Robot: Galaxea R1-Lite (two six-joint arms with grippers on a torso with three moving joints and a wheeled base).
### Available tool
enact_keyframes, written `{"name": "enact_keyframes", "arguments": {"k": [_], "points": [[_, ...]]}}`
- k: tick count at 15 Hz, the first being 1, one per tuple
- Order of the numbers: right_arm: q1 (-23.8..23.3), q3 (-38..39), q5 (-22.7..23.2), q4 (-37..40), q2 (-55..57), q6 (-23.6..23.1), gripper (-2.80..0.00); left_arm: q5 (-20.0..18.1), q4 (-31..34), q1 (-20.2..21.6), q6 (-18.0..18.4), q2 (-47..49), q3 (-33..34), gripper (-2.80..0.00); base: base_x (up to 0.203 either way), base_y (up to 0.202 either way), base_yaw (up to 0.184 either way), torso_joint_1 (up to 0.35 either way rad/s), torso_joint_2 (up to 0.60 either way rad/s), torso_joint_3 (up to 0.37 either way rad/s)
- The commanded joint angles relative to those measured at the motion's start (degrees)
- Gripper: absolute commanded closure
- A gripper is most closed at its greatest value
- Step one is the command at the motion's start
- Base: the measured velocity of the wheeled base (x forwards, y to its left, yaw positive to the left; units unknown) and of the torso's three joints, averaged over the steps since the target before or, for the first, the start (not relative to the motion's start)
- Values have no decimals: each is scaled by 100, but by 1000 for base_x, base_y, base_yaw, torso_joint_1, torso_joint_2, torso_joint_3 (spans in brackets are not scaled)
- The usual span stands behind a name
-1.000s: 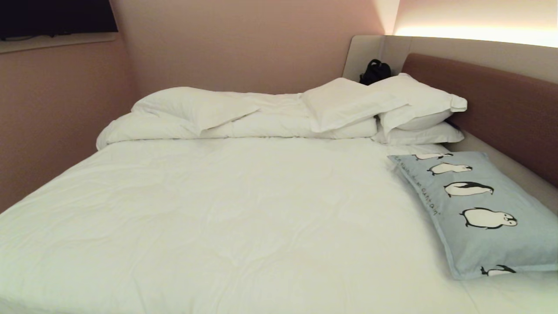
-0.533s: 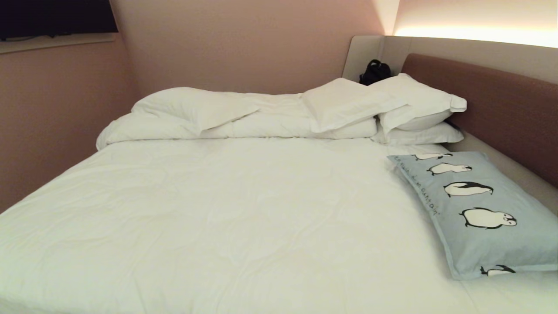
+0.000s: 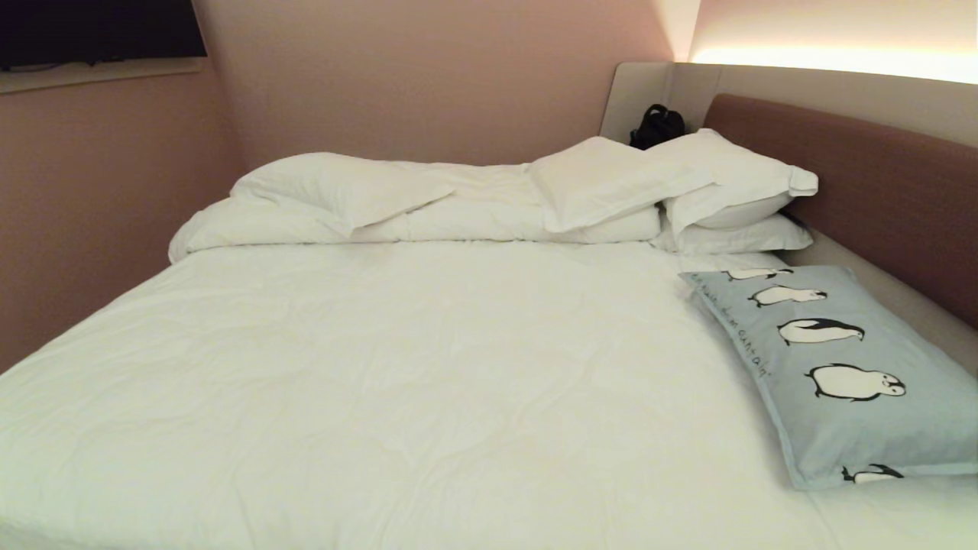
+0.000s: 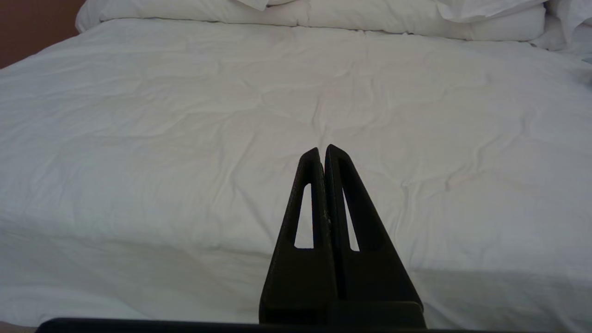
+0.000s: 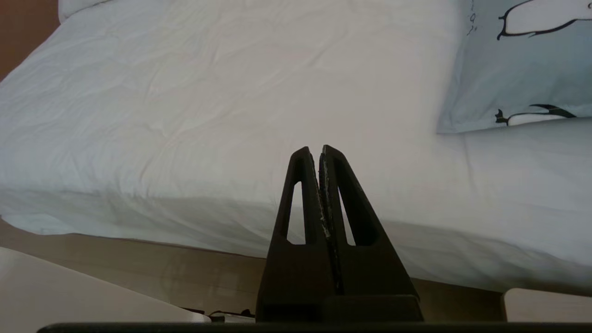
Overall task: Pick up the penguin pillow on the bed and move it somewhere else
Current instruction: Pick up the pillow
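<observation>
One penguin pillow; at least four white pillows; one bed; one black bag.

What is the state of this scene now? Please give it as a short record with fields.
place: bed with white sheet, brown headboard on the right
target: penguin pillow, flat on the sheet at the right edge, beside the headboard
other bedding: white pillows stacked at the far end, next to a folded duvet
left gripper: shut, empty, off the bed's near edge
right gripper: shut, empty, short of the penguin pillow
task progress: pillow not yet grasped
</observation>
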Motion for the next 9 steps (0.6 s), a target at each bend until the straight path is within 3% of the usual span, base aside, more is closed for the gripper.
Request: {"name": "enact_keyframes", "arguments": {"k": [1,5,9], "points": [[-37,196,-57,-50,-253,-59,0,3,-5,1,-11,-2,0,0,0,0,0,0,0,0],[-115,372,-536,-546,-983,-209,0,3,-5,1,-2,-2,0,0,0,0,0,0,0,0],[-126,493,-960,-798,-1364,-906,0,3,-5,1,-2,-2,0,0,0,0,0,0,0,0]]}}
